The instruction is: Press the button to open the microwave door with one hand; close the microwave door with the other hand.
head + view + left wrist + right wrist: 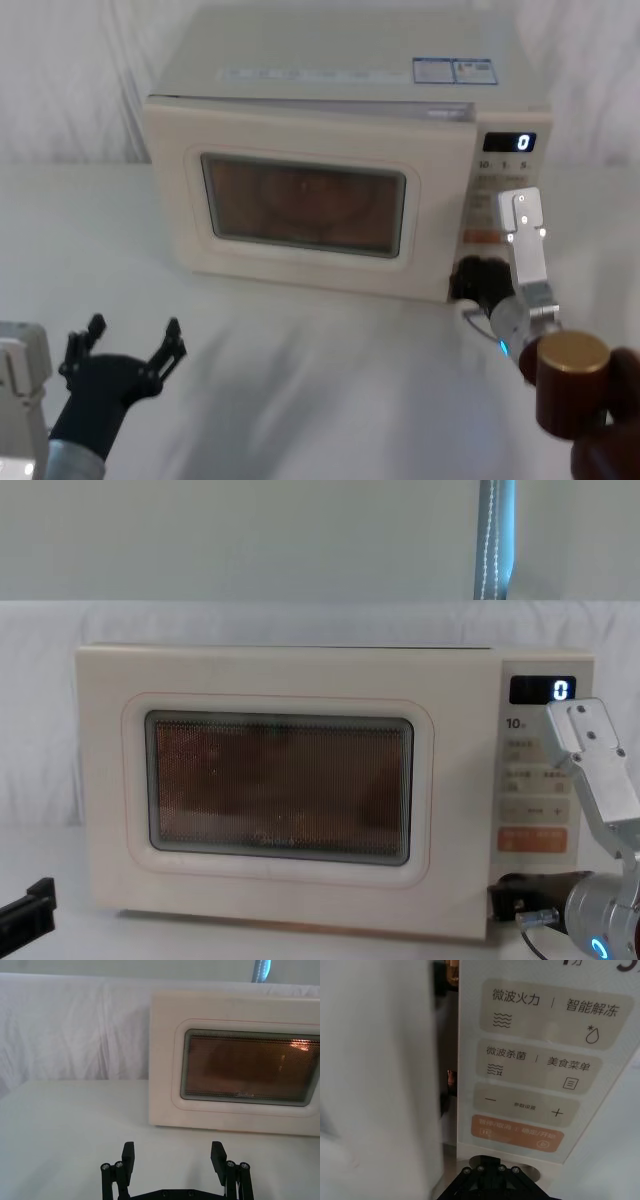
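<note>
My right gripper (470, 278) is pushed up against the bottom of the control panel (530, 1060), right where the button (532, 1174) sits, just under the orange key (517, 1133); its black nose covers most of that cream key, and I cannot tell how its jaws stand from here. Just beside the jaws, on the window side, the microwave door (300, 200) has popped ajar: in the right wrist view there is a dark gap between the door's edge and the panel, with a coppery latch (451, 1079) showing in it, and from the head view the door's top edge stands a little proud of the oven body. Above the jaws the display (543, 689) reads 0. My left gripper (125, 355) hovers low over the white worktop (320, 390), jaws spread wide with nothing between them, fingertips (128, 1152) pointing toward the door's left side, well apart from it. The door's dark window (252, 1066) with its thin pinkish outline faces that gripper square on, and a white cloth (75, 1025) hangs behind everything.
</note>
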